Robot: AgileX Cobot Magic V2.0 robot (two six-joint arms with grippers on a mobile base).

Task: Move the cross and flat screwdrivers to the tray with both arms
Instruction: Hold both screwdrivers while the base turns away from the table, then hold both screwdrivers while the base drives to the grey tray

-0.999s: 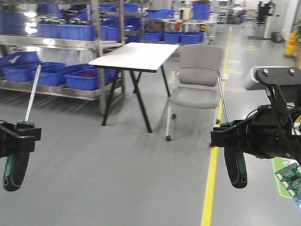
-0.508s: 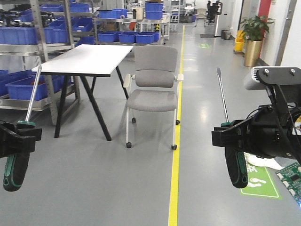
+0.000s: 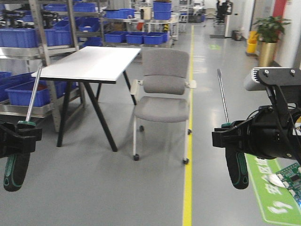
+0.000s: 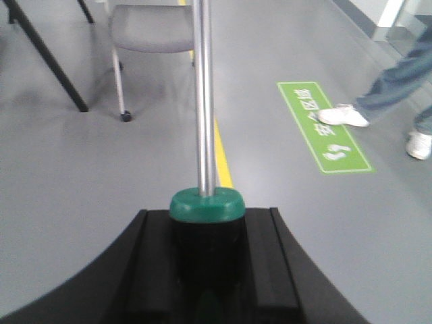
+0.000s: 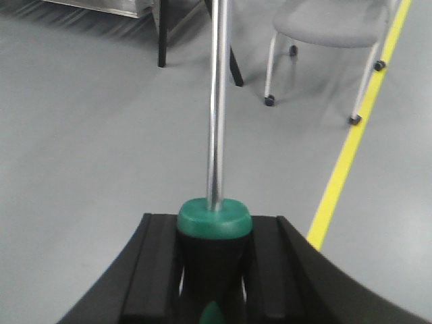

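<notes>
The glossy grey floor (image 3: 94, 188) is carrying everything here. A yellow line (image 3: 188, 179) is running along it into the distance. A grey wheeled chair (image 3: 163, 94) is standing just beside the line, and a white table (image 3: 94, 63) on black crossed legs is standing past the chair, farther from the line. A steel rack (image 3: 28, 51) of blue bins is standing farther off still. On the line's other side a green floor sign (image 3: 277, 197) is lying flat, with a person's white shoe (image 4: 343, 116) resting on it.
</notes>
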